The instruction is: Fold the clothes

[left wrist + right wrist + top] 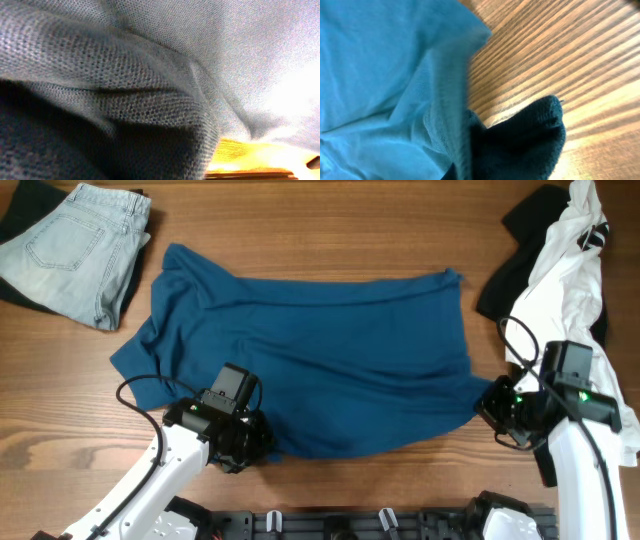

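At the far left of the wooden table (330, 225) lay folded pale jeans (75, 250); nearer, the left gripper (240, 448) sat clamped tight on the near-left hem of the teal shirt (330, 360), whose weave filled its wrist camera. The shirt lay spread and wrinkled across the middle of the table, its far-left corner near the jeans; at its near-right corner the right gripper (494, 406) was pinched closed on a bunched fold of the cloth; a white garment (565, 270) over black cloth lay at the far right.
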`<state>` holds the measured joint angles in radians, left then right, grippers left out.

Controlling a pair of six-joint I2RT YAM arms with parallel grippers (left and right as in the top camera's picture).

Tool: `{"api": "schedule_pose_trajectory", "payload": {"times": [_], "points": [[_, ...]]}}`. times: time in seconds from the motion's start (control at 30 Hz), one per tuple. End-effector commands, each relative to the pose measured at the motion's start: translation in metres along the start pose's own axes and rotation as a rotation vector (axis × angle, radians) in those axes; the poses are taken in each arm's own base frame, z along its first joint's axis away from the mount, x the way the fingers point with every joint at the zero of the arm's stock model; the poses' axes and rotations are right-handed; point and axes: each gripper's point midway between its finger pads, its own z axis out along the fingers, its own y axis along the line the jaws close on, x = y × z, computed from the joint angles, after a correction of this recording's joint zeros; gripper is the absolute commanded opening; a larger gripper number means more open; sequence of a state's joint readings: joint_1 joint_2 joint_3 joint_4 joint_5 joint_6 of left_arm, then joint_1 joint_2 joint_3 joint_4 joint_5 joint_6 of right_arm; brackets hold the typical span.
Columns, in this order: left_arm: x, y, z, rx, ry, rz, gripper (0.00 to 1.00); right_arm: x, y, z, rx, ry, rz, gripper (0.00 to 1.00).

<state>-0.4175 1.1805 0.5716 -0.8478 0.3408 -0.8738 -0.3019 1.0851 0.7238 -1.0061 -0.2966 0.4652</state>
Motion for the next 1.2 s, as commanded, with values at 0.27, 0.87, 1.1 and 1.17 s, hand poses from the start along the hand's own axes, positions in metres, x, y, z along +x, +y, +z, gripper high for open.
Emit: {"api": "schedule_pose_trajectory", "payload": {"times": [0.27, 0.87, 1.1, 1.17], "points": [[0.007, -0.016, -0.004, 0.012, -0.046, 0.151, 0.04, 0.0, 0.009, -0.019, -0.048, -0.075, -0.052, 0.04], [0.046, -0.056, -0.03, 0.197, -0.03, 0.344, 0.04, -0.014, 0.007, -0.02, -0.025, -0.137, -0.061, 0.04], [0.064, -0.054, -0.034, 0.213, 0.007, 0.396, 0.23, -0.014, 0.007, -0.02, -0.027, -0.14, -0.061, 0.04], [0.064, -0.054, -0.034, 0.212, 0.007, 0.396, 0.26, -0.014, 0.007, -0.02, -0.026, -0.14, -0.062, 0.04]]}}
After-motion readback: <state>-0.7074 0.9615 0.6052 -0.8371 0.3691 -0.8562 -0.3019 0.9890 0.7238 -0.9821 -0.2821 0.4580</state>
